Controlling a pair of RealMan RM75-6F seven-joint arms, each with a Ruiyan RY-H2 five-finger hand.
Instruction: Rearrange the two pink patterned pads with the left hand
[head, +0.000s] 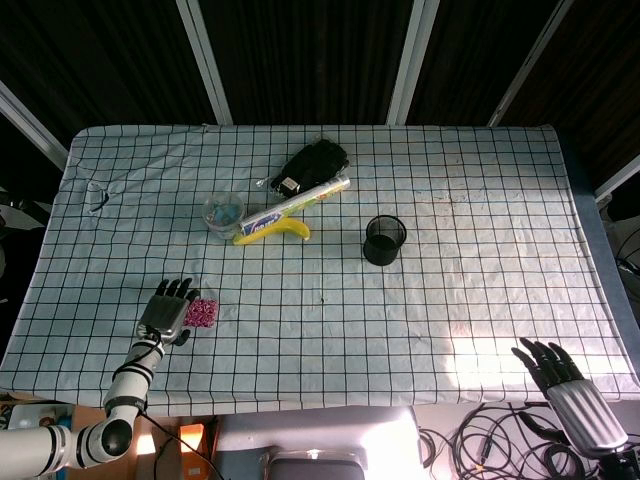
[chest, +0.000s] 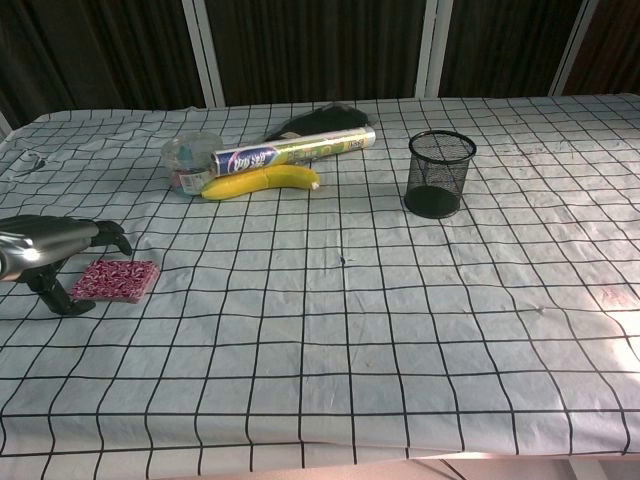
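Observation:
A pink patterned pad (head: 201, 312) (chest: 115, 280) lies flat on the checked cloth near the table's front left corner. It shows a thick edge, and I cannot tell whether it is one pad or two stacked. My left hand (head: 168, 310) (chest: 50, 255) sits just left of it, fingers arched toward the pad's far side and thumb down by its near left corner. Nothing is lifted, and contact with the pad is unclear. My right hand (head: 555, 365) hangs past the table's front right edge with its fingers spread and nothing in it.
At the back left centre lie a yellow banana (chest: 260, 181), a foil roll box (chest: 295, 149), a clear round container (chest: 188, 160) and a black glove-like item (head: 310, 165). A black mesh pen cup (chest: 439, 173) stands at mid-table.

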